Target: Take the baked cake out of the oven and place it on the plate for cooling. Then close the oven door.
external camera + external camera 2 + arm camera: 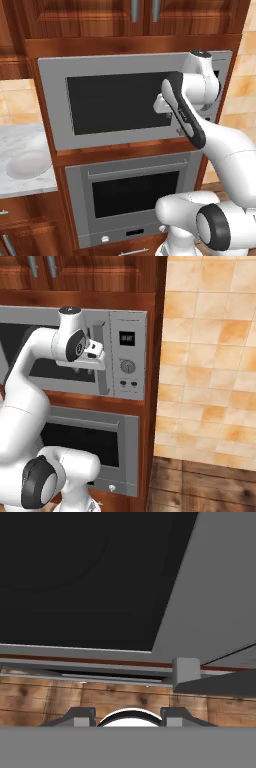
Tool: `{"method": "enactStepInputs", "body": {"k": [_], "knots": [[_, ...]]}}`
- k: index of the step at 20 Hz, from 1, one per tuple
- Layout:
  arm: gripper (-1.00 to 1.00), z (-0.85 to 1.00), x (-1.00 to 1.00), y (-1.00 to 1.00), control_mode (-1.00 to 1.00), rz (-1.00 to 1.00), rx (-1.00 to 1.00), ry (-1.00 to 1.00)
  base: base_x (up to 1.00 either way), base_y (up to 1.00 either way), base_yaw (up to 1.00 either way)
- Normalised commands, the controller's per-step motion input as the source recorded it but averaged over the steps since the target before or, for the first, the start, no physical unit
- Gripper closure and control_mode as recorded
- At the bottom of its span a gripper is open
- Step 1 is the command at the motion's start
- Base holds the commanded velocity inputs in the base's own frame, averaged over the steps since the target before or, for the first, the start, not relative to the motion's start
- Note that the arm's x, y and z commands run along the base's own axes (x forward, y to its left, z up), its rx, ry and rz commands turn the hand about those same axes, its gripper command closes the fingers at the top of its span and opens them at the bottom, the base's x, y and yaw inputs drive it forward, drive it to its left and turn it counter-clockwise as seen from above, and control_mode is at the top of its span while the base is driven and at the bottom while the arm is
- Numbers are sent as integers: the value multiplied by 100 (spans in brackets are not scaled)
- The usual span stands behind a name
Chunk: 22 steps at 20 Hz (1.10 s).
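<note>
Below the microwave (120, 100), the oven door (132, 197) is shut, cake unfetched, plate (27, 165) bare; gripper (127, 714) wide open, empty.

arm (220, 145) raised in front of the microwave (125, 100), wrist at its right edge. oven (132, 200) below, oven door (135, 192) closed. white plate (27, 165) on marble counter (15, 145) at left.

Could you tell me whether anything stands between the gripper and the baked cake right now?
Yes: the oven door is shut, so the cake behind it cannot be seen. The gripper is up at the microwave, above the oven.
</note>
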Motion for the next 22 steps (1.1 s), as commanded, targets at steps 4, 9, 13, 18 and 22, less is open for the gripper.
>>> {"method": "enactStepInputs", "body": {"k": [4,9,13,18,22], "knots": [[-100,0,0,0,100,0,0,0,-3,0,0],[-100,0,0,0,100,0,0,0,-78,18,-28],[-100,0,0,0,100,0,0,0,-95,82,-41],[-100,0,0,0,100,0,0,0,-38,100,-44],[-100,0,0,0,100,0,0,0,0,100,-47]]}}
